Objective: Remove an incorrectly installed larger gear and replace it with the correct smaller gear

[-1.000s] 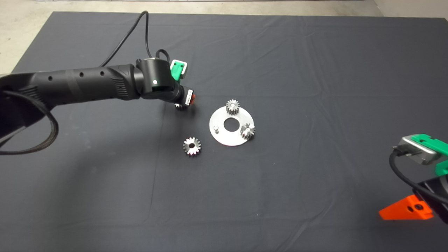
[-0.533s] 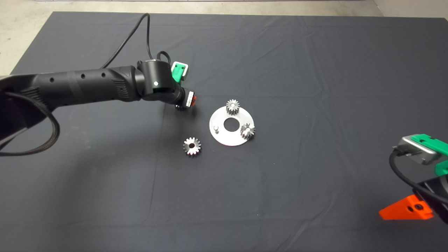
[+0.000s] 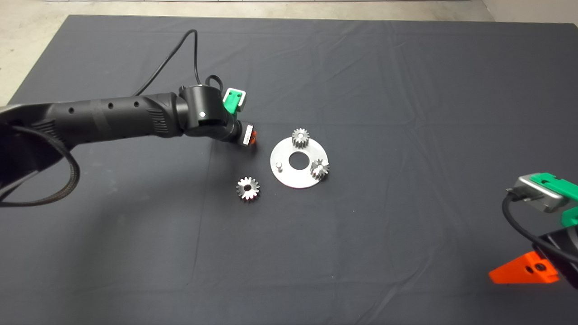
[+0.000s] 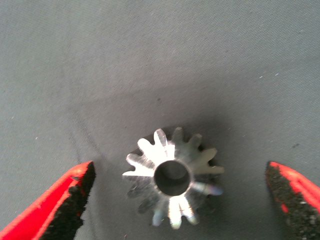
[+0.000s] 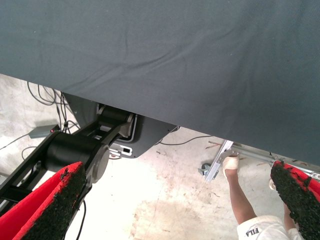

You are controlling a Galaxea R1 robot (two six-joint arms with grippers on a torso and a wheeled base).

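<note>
The left hand [image 4: 175, 200] hangs spread wide over the small gear [image 4: 172, 176], fingers clear of it. At five o'clock from it on the counter [image 3: 406, 90] lies the big gear [image 3: 247, 188]. The right hand [image 5: 175, 200] waits open at four o'clock.

One legible marking is found: the brand name "FILA", in dark letters on a white garment [image 5: 256, 229] worn by a person standing on the floor beyond the mat, at about 5 o'clock in the right wrist view. No other text, number, label or sign can be read in the head view or the left wrist view.
</note>
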